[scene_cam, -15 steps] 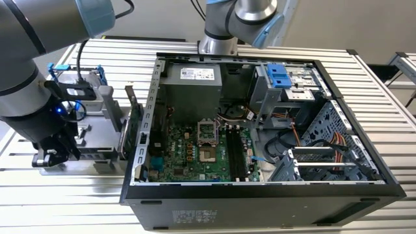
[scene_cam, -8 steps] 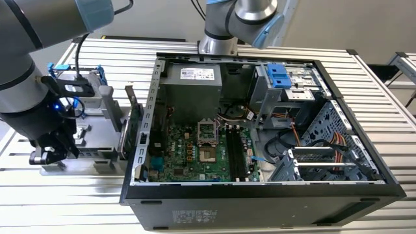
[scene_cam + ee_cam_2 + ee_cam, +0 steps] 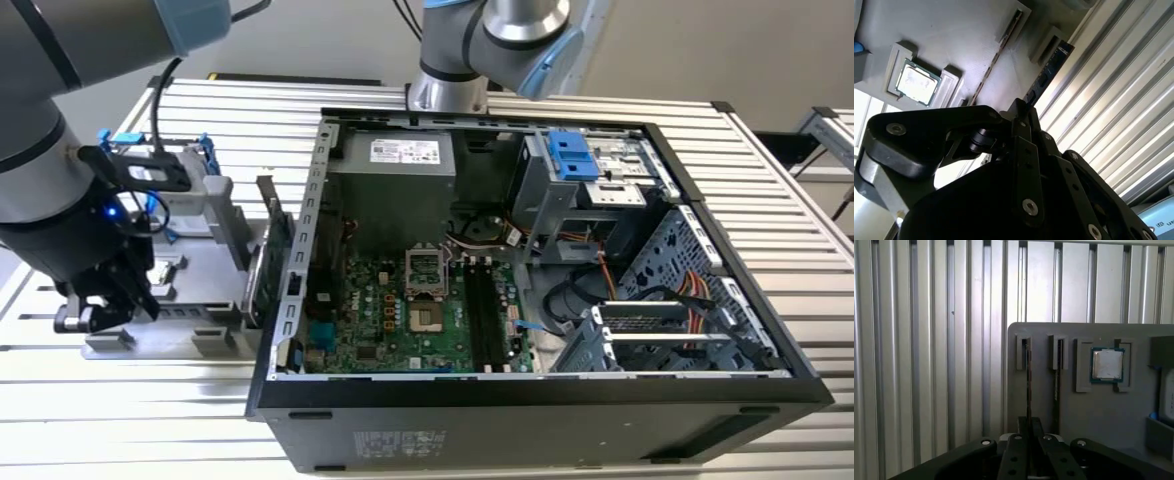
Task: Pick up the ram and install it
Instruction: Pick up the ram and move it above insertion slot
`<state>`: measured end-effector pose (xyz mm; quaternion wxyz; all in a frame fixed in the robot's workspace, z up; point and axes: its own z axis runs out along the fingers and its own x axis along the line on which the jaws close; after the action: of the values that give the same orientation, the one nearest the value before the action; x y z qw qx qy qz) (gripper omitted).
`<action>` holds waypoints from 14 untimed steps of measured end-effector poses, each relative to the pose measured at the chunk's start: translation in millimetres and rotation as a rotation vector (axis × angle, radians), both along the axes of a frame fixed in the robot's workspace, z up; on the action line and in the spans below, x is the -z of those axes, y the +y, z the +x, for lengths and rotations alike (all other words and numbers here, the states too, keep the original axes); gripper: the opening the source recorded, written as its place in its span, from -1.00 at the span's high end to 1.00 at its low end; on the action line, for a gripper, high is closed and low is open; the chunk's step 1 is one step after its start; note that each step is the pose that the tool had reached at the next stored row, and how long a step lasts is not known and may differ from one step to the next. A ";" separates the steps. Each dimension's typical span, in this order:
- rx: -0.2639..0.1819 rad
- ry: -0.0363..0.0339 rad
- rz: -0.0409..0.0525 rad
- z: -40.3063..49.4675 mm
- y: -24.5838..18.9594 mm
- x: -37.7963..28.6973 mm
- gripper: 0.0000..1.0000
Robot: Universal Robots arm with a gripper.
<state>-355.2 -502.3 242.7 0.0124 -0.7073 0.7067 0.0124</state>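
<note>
- Ram (image 3: pixel 1028 380) is held in the gripper, lifted out of a slot of the grey holder tray (image 3: pixel 1104 415), the slot closest to the tray's edge. The ribbed metal counter (image 3: pixel 929 340) lies just beyond.
- In the first wrist view the gripper (image 3: pixel 1028 422) sits right over the ram. Its jaws are clenched on the ram's thin upper edge, one finger on each side.
- In the second wrist view the ram (image 3: pixel 1046 77) shows as a dark board with chips. It sticks out from the gripper (image 3: pixel 1021 107), its far end clear of the slot bracket, beside the bright ribs of the counter (image 3: pixel 1114 115).
- A second thin stick (image 3: pixel 1056 375) stands in the neighbouring slot, parallel to the ram and apart from it.
- A processor chip (image 3: pixel 1107 365) lies flat in its own recess of the tray, further from the counter edge than both sticks.
- In the exterior view the gripper (image 3: pixel 100 305) hangs over the tray (image 3: pixel 200 345) at the exterior view's left. An open computer case (image 3: pixel 534 420) lies to the right of the tray, with its green motherboard (image 3: pixel 400 310) exposed.
- A silver hard drive with blue clips (image 3: pixel 194 185) sits at the far end of the tray.
</note>
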 end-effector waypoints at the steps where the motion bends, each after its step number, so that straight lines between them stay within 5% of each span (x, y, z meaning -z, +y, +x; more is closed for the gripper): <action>1: 0.000 0.0000 0.0000 0.0 0.0 -1.2 1.00; 14: 0.002 0.0000 -0.0001 -0.1 0.1 -5.4 1.00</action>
<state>-355.3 -502.2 248.1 0.0124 -0.7067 0.7073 0.0124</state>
